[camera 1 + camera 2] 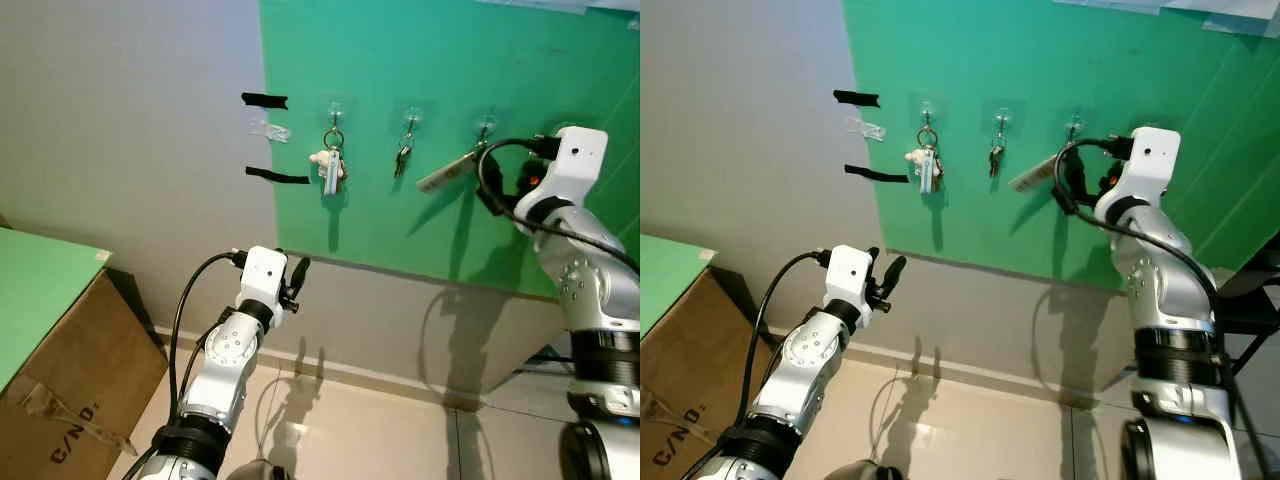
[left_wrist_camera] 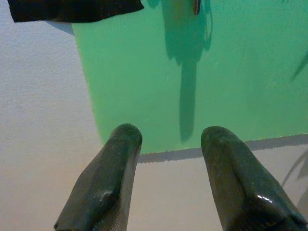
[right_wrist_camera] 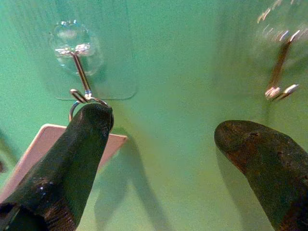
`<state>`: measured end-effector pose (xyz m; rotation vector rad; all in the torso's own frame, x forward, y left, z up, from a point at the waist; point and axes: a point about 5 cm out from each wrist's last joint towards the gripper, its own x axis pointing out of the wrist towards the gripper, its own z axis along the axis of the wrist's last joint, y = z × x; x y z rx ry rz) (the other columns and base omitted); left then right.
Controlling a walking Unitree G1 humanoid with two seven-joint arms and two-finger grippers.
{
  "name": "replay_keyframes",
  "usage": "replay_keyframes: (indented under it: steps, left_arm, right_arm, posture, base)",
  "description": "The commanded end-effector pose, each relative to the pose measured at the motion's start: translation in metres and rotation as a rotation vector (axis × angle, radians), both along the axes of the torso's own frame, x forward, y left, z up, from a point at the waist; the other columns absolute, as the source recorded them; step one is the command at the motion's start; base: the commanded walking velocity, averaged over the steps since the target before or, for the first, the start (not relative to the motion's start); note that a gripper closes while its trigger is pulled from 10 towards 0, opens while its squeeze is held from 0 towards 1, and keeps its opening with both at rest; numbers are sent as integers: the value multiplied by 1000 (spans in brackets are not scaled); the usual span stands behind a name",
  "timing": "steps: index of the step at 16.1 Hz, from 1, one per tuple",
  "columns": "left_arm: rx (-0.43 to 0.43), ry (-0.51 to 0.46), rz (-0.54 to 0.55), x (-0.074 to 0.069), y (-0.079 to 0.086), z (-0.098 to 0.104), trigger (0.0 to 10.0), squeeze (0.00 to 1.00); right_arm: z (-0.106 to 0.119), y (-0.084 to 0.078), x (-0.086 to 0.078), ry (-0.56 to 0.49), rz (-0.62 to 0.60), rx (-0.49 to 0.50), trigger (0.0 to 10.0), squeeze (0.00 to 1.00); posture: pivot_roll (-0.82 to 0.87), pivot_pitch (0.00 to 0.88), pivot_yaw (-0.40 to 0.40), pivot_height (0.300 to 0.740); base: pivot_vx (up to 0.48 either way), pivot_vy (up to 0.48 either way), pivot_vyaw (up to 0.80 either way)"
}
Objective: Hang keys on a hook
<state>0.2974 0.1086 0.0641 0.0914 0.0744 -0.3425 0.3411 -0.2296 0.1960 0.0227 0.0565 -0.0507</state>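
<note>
1. Looks like the release step to me: the tag [image 3: 43, 144] and its ring [image 3: 79, 103] hang on the hook [image 3: 79, 72], on the green board [image 1: 450, 230].
2. Right gripper [image 3: 163, 144] jaws are wide open, holding nothing; one finger [image 3: 72, 159] is at the ring, touching or not I can't tell.
3. Next I'd back straight off, without snagging.
4. Left gripper [image 2: 166, 178] idles low, jaws apart, empty.

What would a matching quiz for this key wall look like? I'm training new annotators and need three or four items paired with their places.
Items:
1. bunch of keys with a white charm
2. small dark key bunch
3. pale flat key tag
4. brown cardboard box

Places:
A. middle hook
B. floor, far left
C. hook by the right gripper
D. leftmost hook, beside black tape

Pairs: 1-D, 2-A, 3-C, 4-B
</note>
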Motion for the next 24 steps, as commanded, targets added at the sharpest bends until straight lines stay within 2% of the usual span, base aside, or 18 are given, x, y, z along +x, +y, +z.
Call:
replay_keyframes:
  steps: [1,6,9,10,11,12,13,14,15,17,18,19,22,24]
  left_arm:
    - [7,-10,-4,0,-2,3,10000,0]
    - [10,-4,-12,0,-3,2,10000,0]
    - [12,-2,-18,1,-4,2,10000,0]
    - [13,-1,-18,0,-4,2,10000,0]
    - [17,4,-19,0,-4,1,10000,0]
    - [32,22,-25,-2,-2,-2,10000,0]
    - [22,22,-34,-5,-1,-3,10000,0]
    - [57,6,-37,-7,5,-3,10000,0]
    - [76,-4,-30,-10,11,-3,10000,0]
    - [70,32,-10,-12,19,-7,10000,0]
    - [50,59,-10,-19,24,-10,10000,0]
    - [18,76,-34,-30,23,-13,10000,0]
    - [-6,72,-60,-30,15,-12,10000,0]
    - [-5,57,-90,-24,10,-7,10000,0]
  right_arm:
    - [-7,-1,-5,19,-7,-104,10000,0]
    - [-9,4,-12,-32,21,-414,10000,0]
    - [-10,7,-12,-54,34,-486,10000,0]
    - [-10,8,-14,-74,52,-552,10000,0]
    - [-13,8,-21,-106,83,-585,10000,0]
    - [-25,3,-32,-100,82,-556,10000,0]
    - [-42,-3,-45,-40,67,-378,10000,0]
    - [-69,-8,-68,40,-3,-128,10000,0]
    - [-93,-11,-90,104,-66,-8,10000,0]
    - [-118,-8,-121,150,-108,16,10000,0]
    - [-134,-3,-144,168,-132,9,10000,0]
    - [-144,2,-160,188,-164,56,10000,0]
    - [-147,7,-154,175,-156,49,10000,0]
    - [-148,7,-141,156,-135,19,10000,0]
  posture:
    - [-170,0,-21,728]
    - [-182,0,-12,728]
    - [-183,0,-10,728]
    - [-181,0,-13,728]
    - [-174,0,-21,728]
    - [-171,0,-27,728]
    - [-169,0,-29,728]
    - [-169,0,-29,728]
    - [-171,0,-23,728]
    - [-174,0,-12,728]
    - [-178,0,-1,728]
    - [-190,0,19,728]
    - [-193,0,35,728]
    - [-204,0,47,728]
  base:
    - [0,0,0]
    - [0,0,0]
    - [0,0,0]
    - [0,0,0]
    - [0,0,0]
    - [0,0,0]
    - [0,0,0]
    - [0,0,0]
    - [0,0,0]
    - [0,0,0]
    - [0,0,0]
    - [0,0,0]
    - [0,0,0]
    - [0,0,-722]
